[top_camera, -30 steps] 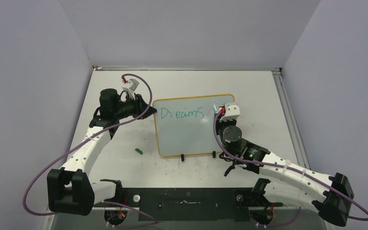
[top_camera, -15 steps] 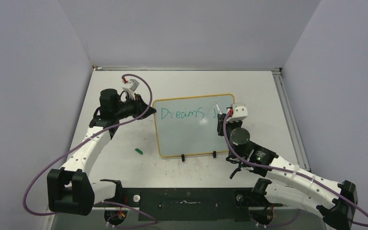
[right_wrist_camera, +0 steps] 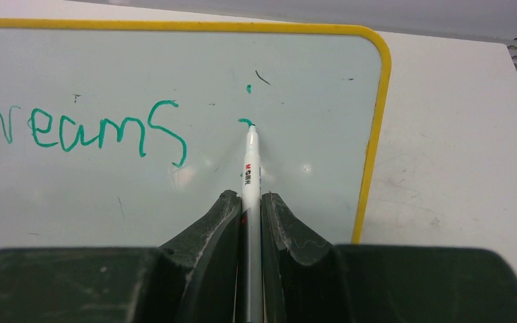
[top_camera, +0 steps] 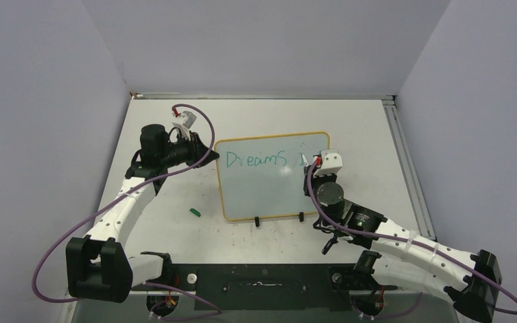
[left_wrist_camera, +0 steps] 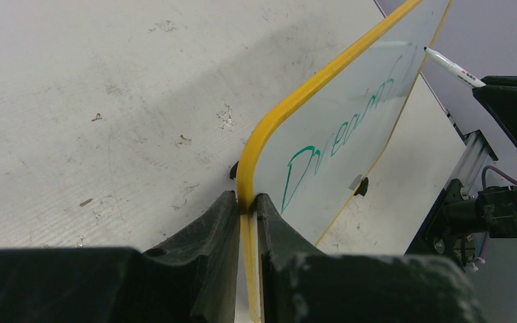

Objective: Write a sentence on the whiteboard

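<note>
The right gripper [right_wrist_camera: 248,199] has slid toward six o'clock, clamping a white green-inked marker [right_wrist_camera: 250,158] just past the green handwritten "Dreams" [right_wrist_camera: 94,131], while the left gripper [left_wrist_camera: 246,202] pinches the nine-o'clock edge of the yellow-framed whiteboard [top_camera: 269,192] to steady it.

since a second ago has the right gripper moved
Yes, the right gripper shifted slightly nearer the bases, against the whiteboard's right edge.
</note>
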You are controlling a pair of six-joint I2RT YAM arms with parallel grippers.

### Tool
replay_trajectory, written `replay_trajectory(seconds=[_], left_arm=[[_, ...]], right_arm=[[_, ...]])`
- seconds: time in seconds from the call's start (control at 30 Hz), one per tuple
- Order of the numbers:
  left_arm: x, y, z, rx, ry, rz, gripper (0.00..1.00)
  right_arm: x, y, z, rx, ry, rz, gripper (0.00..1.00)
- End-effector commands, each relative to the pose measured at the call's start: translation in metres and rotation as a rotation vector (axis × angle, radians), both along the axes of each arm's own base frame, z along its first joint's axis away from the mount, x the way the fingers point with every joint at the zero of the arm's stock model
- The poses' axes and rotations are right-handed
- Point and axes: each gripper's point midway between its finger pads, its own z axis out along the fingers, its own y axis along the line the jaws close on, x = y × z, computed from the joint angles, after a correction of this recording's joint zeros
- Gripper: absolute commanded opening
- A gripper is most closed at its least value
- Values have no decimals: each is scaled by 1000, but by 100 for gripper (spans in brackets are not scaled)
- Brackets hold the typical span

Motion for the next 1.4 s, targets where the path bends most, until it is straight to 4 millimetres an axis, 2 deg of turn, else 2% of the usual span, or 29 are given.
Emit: replay_trajectory(seconds=[0.0, 0.47, 0.6, 0.93, 1.37], left_arm=[[5, -4, 15, 9, -49, -14, 0], [4, -5, 17, 9, -55, -21, 0], [4, -6, 18, 9, -56, -22, 0], [3, -6, 18, 7, -56, -25, 0], [2, -7, 16, 21, -62, -31, 0]], right_arm=[[4, -4, 1, 6, -10, -35, 5], [7, -8, -12, -22, 16, -57, 5], [2, -14, -22, -26, 52, -64, 5], [-13, -11, -47, -6, 129, -45, 5], [0, -6, -16, -6, 23, -58, 5]])
